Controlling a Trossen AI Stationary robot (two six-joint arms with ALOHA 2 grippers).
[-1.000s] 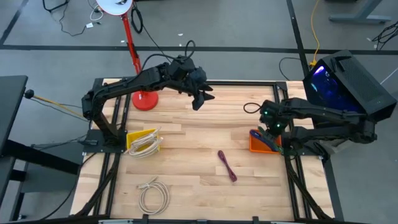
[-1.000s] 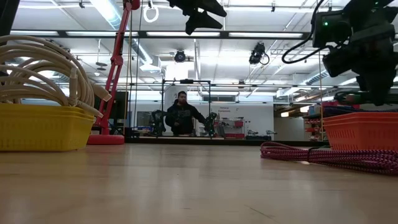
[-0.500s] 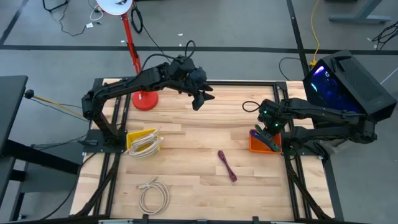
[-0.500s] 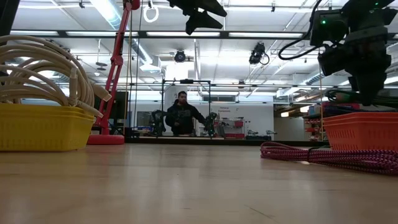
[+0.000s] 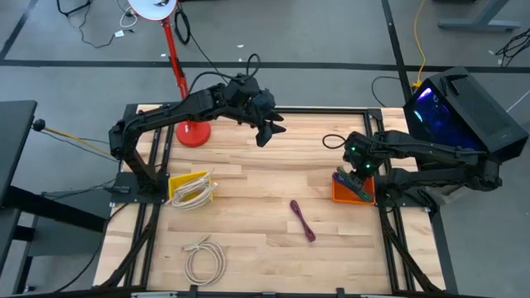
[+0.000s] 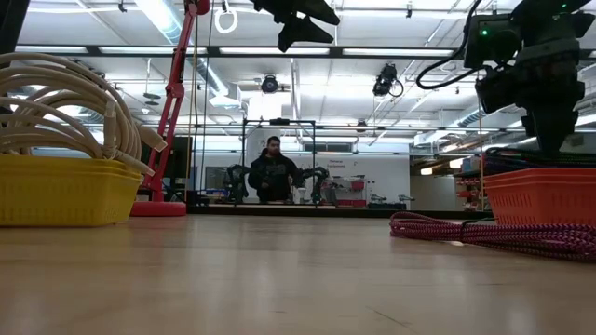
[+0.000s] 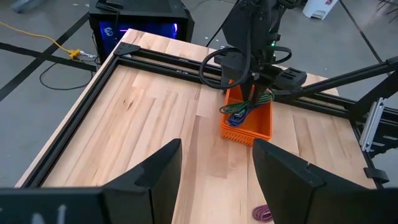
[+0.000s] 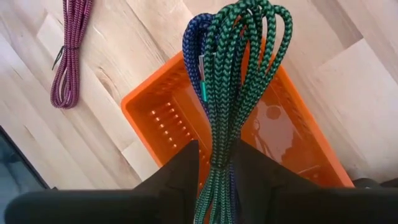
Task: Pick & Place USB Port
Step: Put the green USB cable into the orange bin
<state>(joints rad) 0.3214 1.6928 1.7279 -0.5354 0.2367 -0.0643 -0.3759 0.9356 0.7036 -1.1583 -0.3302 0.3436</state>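
Note:
My right gripper (image 8: 216,150) points steeply down over the orange basket (image 8: 161,118) at the table's right edge. It is open, one finger on each side of a bundled green USB cable (image 8: 225,93). A blue cable (image 8: 191,43) lies beside the green one. The green bundle's looped end sticks out past the basket's rim. A purple cable (image 5: 302,220) lies on the table left of the basket. My left gripper (image 5: 265,132) waits open, raised above the far middle of the table. My right gripper has the green cable's bundled strands (image 8: 217,140) running between its two fingers, which come from above, slanting down. A narrow gap shows beside the bundle, and I cannot tell whether either finger touches it.
A yellow basket (image 5: 178,184) with white cables stands at the left edge. Another white cable coil (image 5: 204,257) lies near the front edge. A red lamp base (image 5: 192,132) stands at the far left. Bare wood lies between the baskets. A person stands in the room beyond the table.
My right gripper's fingertips have swung slightly toward the table's left above the orange basket. My left arm has kept still.

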